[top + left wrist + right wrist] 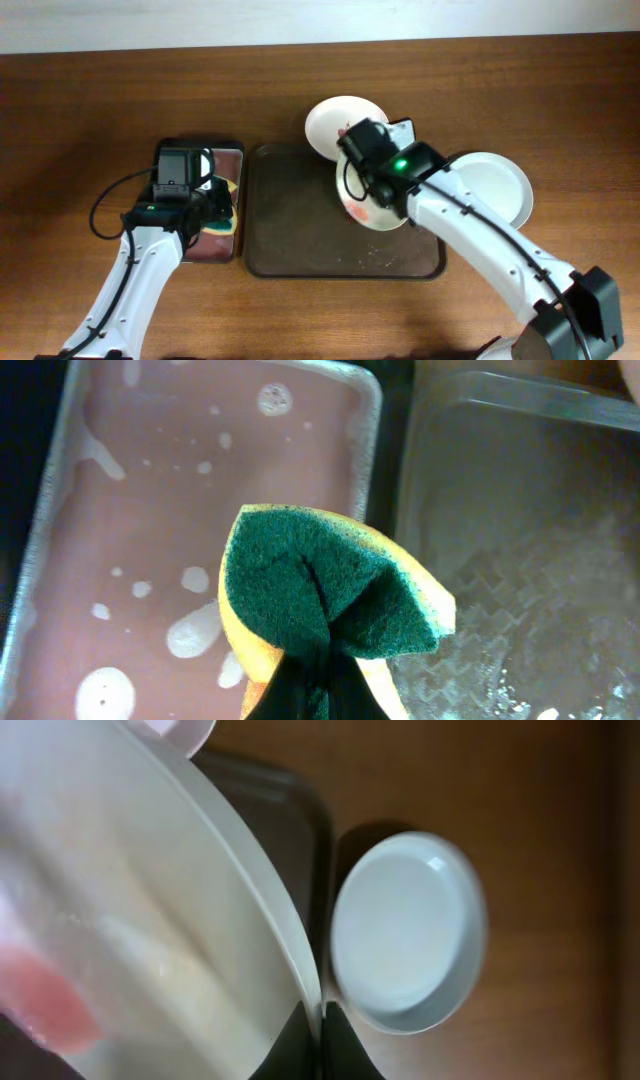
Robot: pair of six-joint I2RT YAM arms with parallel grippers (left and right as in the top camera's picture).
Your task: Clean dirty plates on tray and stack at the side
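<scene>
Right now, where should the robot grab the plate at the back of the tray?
By its thin rim at the back-left, coming from behind. The plate seems to overhang the tray there, likely leaving room underneath; the right arm and held plate crowd its front.

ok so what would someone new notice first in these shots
The right gripper pinches the rim of a dirty plate with a red smear, over the right end of the brown tray. On the left, the left gripper clamps a folded green and yellow sponge above the small foamy pink tray. A clean plate sits on the table just right of the brown tray.
</scene>
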